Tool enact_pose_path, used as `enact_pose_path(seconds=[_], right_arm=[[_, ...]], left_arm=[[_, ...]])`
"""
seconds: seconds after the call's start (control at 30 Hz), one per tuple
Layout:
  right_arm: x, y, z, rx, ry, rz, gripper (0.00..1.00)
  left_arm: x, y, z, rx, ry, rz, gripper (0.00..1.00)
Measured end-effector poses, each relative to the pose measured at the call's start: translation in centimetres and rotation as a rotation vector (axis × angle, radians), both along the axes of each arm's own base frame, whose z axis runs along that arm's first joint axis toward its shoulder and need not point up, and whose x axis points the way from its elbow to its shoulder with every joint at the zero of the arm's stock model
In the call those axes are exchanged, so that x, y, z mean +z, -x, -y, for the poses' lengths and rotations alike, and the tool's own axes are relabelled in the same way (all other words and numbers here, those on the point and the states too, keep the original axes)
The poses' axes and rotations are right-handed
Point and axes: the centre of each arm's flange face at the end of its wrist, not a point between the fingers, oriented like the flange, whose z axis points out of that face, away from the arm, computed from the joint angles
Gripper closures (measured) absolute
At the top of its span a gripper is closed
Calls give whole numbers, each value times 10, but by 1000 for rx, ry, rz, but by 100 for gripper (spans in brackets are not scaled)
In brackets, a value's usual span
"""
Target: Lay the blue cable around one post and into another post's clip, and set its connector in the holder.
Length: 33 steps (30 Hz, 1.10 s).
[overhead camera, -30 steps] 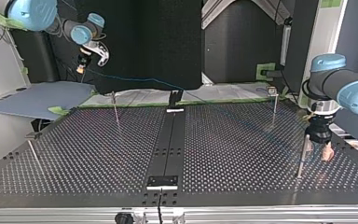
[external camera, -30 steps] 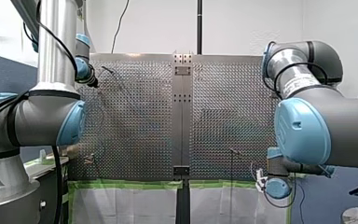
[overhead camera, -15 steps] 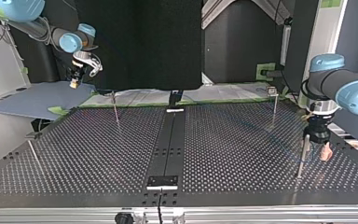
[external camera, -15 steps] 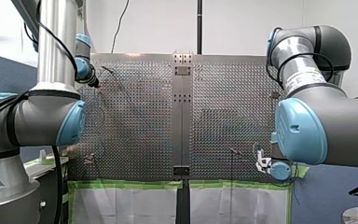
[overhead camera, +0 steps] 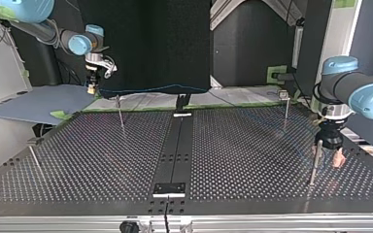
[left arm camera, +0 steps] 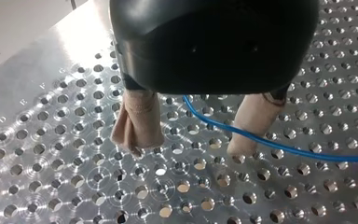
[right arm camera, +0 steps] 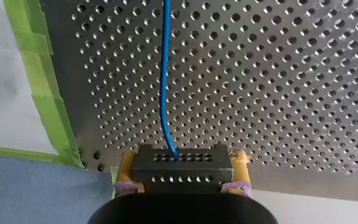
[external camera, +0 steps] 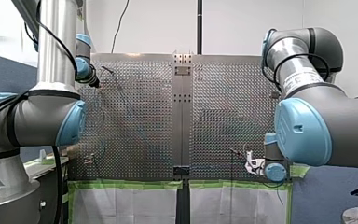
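The right claw is closed, its yellow pads clamped on the two ends of the grey connector. The blue cable leaves the connector's face and runs straight ahead over the perforated worktop, not far from a strip of green tape. In the top view this claw hangs at the upper left of the frame, over the worktop's far edge. From it the cable stretches rightward, raised off the surface, with a thin post just below it in the frame. The left claw stands wide open just above the worktop. Its beige pads are apart and grip nothing, and the cable runs loose between them and across the front of one pad. In the top view this claw sits at the right of the frame, just beside another post.
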Motion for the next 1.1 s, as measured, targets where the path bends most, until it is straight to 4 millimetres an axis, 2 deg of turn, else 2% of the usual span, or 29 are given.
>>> enact_pose_path(seconds=[0.27,0.4,1.1], right_arm=[[-1,31,11,7,-8,0,100],[0,39,16,21,11,18,100],[6,12,19,225,31,62,100]], left_arm=[[0,0,1,2,-5,-1,0],[0,0,2,2,-6,0,0],[0,1,10,-12,-8,-5,0]])
